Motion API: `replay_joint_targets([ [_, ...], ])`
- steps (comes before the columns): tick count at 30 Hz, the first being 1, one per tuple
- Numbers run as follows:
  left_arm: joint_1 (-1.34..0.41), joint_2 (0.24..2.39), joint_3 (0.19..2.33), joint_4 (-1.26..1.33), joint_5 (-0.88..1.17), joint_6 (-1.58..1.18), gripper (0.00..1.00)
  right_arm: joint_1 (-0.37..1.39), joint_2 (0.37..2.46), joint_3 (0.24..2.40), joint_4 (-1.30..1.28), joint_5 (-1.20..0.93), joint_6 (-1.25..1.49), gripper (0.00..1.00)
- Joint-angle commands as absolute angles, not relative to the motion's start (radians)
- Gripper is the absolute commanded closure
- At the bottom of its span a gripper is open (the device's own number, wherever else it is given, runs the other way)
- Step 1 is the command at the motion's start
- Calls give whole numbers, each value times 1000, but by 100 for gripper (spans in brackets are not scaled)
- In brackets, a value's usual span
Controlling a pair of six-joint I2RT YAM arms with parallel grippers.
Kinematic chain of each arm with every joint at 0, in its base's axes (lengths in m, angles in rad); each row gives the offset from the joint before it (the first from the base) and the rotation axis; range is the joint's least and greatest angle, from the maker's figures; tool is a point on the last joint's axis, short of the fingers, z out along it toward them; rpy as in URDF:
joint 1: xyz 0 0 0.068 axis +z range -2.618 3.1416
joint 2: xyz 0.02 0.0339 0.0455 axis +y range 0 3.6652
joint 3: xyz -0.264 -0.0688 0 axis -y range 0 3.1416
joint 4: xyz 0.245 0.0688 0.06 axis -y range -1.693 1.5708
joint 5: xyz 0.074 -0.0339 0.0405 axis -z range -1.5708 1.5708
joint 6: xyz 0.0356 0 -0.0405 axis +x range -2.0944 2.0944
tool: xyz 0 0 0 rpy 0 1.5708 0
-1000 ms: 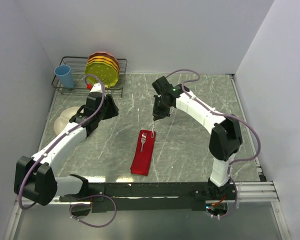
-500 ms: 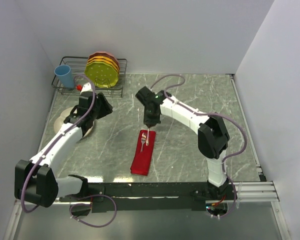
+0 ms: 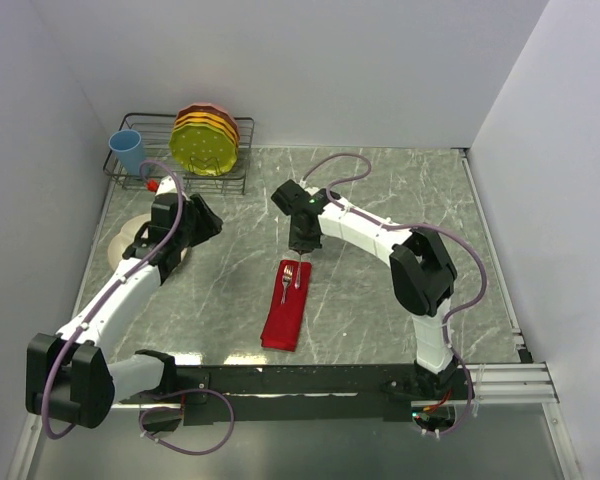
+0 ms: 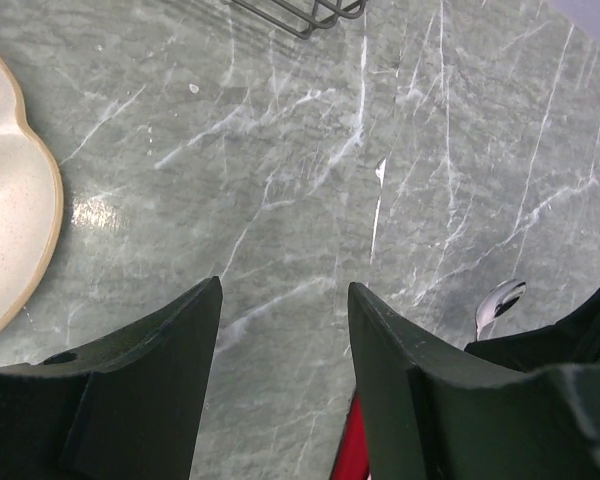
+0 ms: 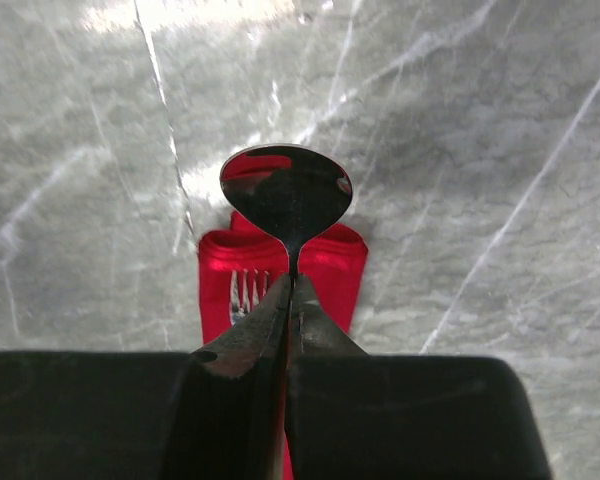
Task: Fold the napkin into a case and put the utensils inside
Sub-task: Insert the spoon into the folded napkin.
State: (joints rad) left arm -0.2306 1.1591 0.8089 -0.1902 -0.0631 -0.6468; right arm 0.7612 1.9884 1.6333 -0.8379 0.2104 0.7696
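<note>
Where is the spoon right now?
The right wrist view shows the spoon pinched by its handle in the right gripper, over the far end of the folded napkin, near the fork.

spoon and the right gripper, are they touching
Touching. The right wrist view shows the spoon with its handle clamped in the shut right gripper, bowl sticking out beyond the tips.

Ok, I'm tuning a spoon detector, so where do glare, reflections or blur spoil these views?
Right wrist: the spoon mirrors the red napkin, and glare washes the table at the top edge. Left wrist: a glare patch beside the plate, left fingers soft. Top external: even light, fork tiny.
</note>
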Motion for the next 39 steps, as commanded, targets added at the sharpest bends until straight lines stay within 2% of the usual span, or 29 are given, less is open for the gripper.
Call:
replay_joint_targets([
  [1,-210,1126,801,-137,-31,-663,41,761,2011,1683,-796,264,793,100],
  [21,-156,1114,762,-123,17,-675,41,792,2039,1615,-775,239,801,100],
  [39,-150,1103,732,-101,26,-683,42,836,1970,1539,-807,192,865,100],
])
